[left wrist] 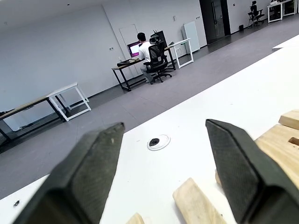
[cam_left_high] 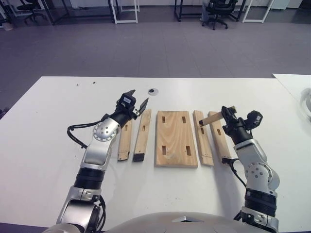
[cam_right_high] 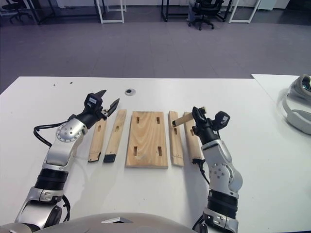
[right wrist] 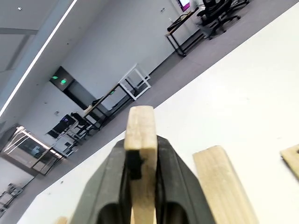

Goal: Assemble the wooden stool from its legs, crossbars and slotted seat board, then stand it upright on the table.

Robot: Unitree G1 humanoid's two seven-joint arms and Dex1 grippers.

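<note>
on the near right of the white tabletop (cam_left_high: 48, 121), the right gripper (cam_left_high: 224, 115) is clamped on a short crossbar (cam_left_high: 210, 119), holding it clear of the surface above the far ends of the inner right leg (cam_left_high: 204, 141) and the outer right leg (cam_left_high: 220, 138). these two lie flat side by side, their lengths running away from the robot. the crossbar's long axis runs crosswise, from the gripper toward the robot's left, so its free end hangs over the small slot near the far end of the inner right leg. that slot lies just below and to the left of the gripper. in my judgement the coming move turns on bringing that end down into it, and the right arm is plainly the nearer one. just beside these legs, in the middle, the slotted seat board (cam_left_high: 176, 138) lies flat with its four slots facing up. left of it lie the inner left leg (cam_left_high: 142, 136) and the outer left leg (cam_left_high: 125, 143), parallel to the board. the left gripper (cam_left_high: 138, 99) hovers over their far ends, fingers spread apart and holding nothing. farther off, a round cable grommet (cam_left_high: 153, 91) sits in the tabletop, well apart from the wood. no brand or writing can be read on the wood, and a pale tag on the left gripper is too small to make out.
</note>
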